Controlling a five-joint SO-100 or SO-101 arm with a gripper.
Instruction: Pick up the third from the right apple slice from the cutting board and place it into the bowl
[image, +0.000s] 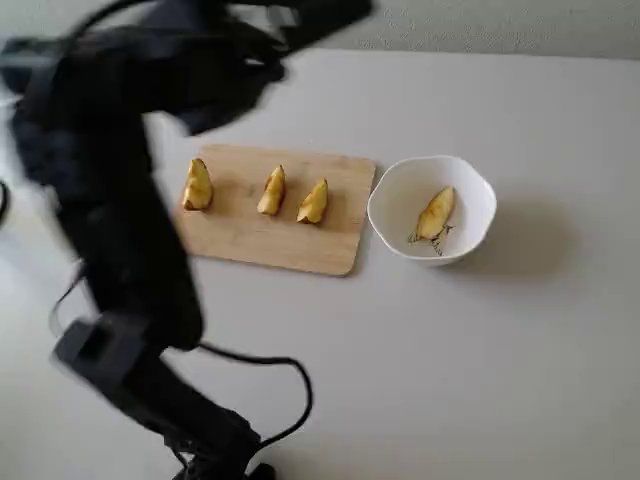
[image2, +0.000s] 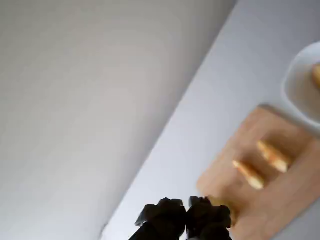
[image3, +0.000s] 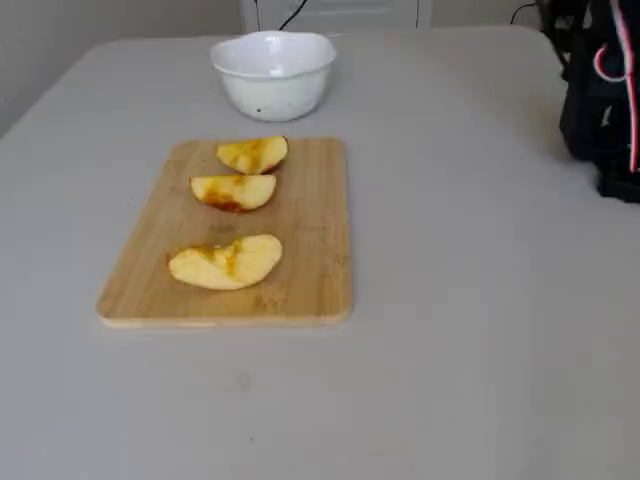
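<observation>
One pale-yellow apple slice (image: 436, 212) lies inside the white bowl (image: 400, 190), which stands just right of the cutting board (image: 330, 250) in a fixed view. Three more slices stay on the board: the left one (image: 197, 185), the middle one (image: 271, 190) and the right one (image: 313, 201), with a wider gap after the left one. My blurred black arm (image: 120, 200) is raised over the left side. In the wrist view my gripper (image2: 187, 217) is shut and empty, high above the board's end (image2: 280, 200).
The arm's base and cable (image: 210, 430) sit at the near left of the grey table in a fixed view. In the other fixed view the bowl (image3: 273, 70) is behind the board (image3: 310, 250), and dark arm hardware (image3: 600, 100) stands at the right edge.
</observation>
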